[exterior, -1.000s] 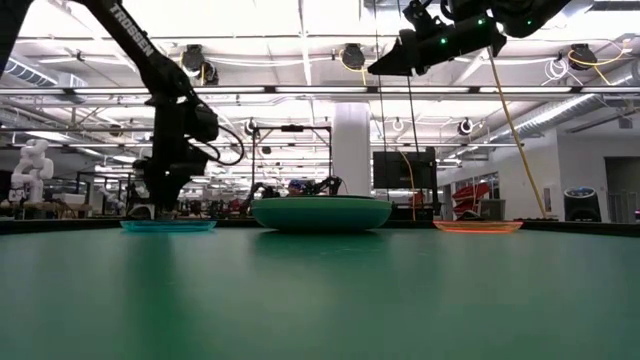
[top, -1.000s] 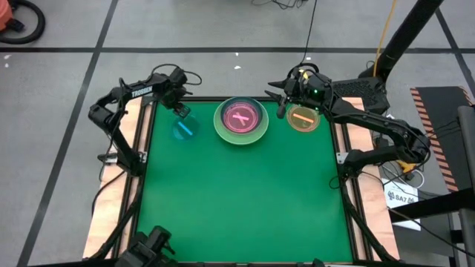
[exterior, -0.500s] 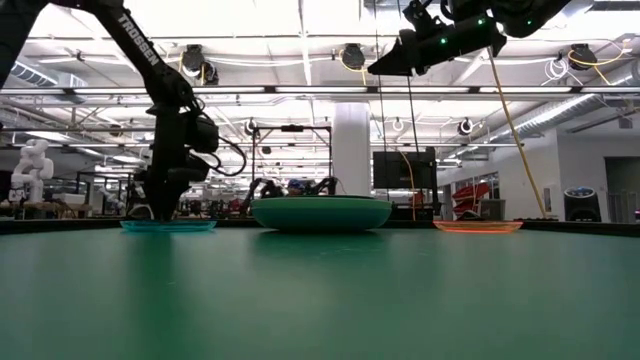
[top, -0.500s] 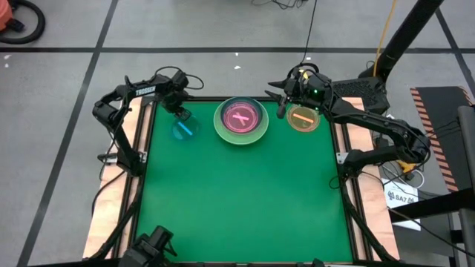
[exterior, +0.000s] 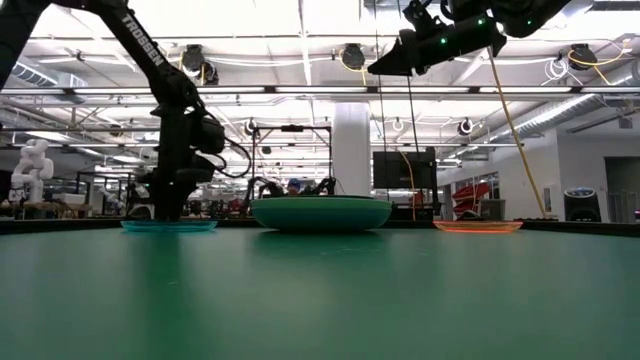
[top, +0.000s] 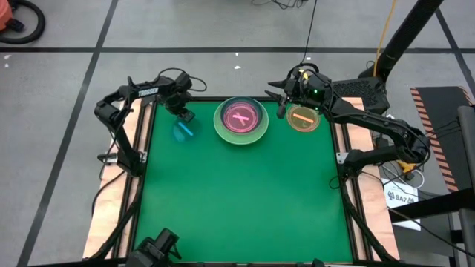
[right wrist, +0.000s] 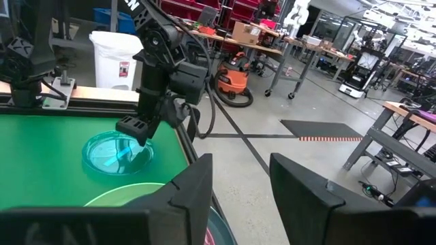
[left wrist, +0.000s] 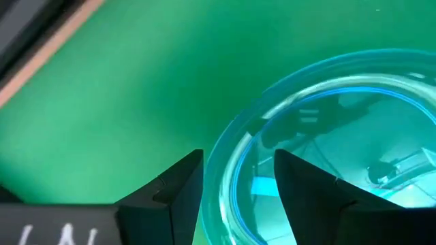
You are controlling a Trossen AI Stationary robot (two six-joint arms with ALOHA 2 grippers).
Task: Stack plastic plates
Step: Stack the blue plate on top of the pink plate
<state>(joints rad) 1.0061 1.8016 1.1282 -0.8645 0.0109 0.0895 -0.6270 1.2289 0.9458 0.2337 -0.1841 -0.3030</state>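
Note:
A small translucent blue plate lies flat near the table's far left. My left gripper is down at its far rim, open, one finger inside the rim and one outside. In the far middle a stack rests on the mat: a light green plate at the bottom, dark teal and pink plates in it, a small magenta one on top. A small orange plate lies far right. My right gripper hangs open, high between the stack and the orange plate. My left gripper comes from above, pointing down, with the blue plate's far rim in the gap between its two fingers. Whether either finger touches the rim, I cannot tell. The plate lies flat on the mat.
The green mat spreads bare over the middle and near half of the table. A dark raised frame borders it, with wooden board outside. Beyond the far edge stand workshop benches, a white bin and an orange vacuum.
My left arm's wrist has swung a little toward the table's right, while its fingertips stay at the blue plate's far rim. The plates and my right arm have kept still.

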